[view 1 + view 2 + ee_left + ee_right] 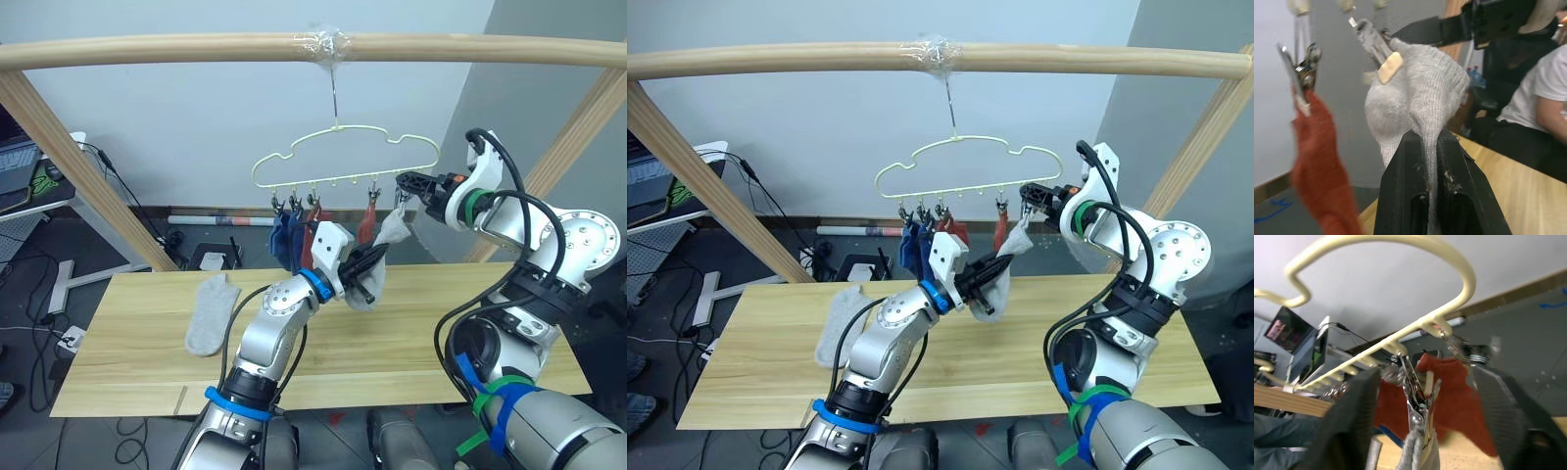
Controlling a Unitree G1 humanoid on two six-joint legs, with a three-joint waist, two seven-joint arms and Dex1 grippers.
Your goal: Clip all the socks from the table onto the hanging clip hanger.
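My left gripper (370, 264) is clenched on 1 grey sock (390, 233), which runs up toward 1 o'clock to the second clip from the end. Right gripper (1422, 423) straddles that clip, fingers released. Last grey sock (210, 313) lies on the table (411, 338).

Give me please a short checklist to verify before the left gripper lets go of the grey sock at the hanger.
1. Left gripper shut on the grey sock: ok.
2. Sock top inside the second clip from the end: ok; how firmly it bites: cannot tell.
3. Right gripper open around that clip: ok.
4. Clip hanger hooked on the wooden pole: ok.
5. All socks hung: not ok, one grey sock on the table.
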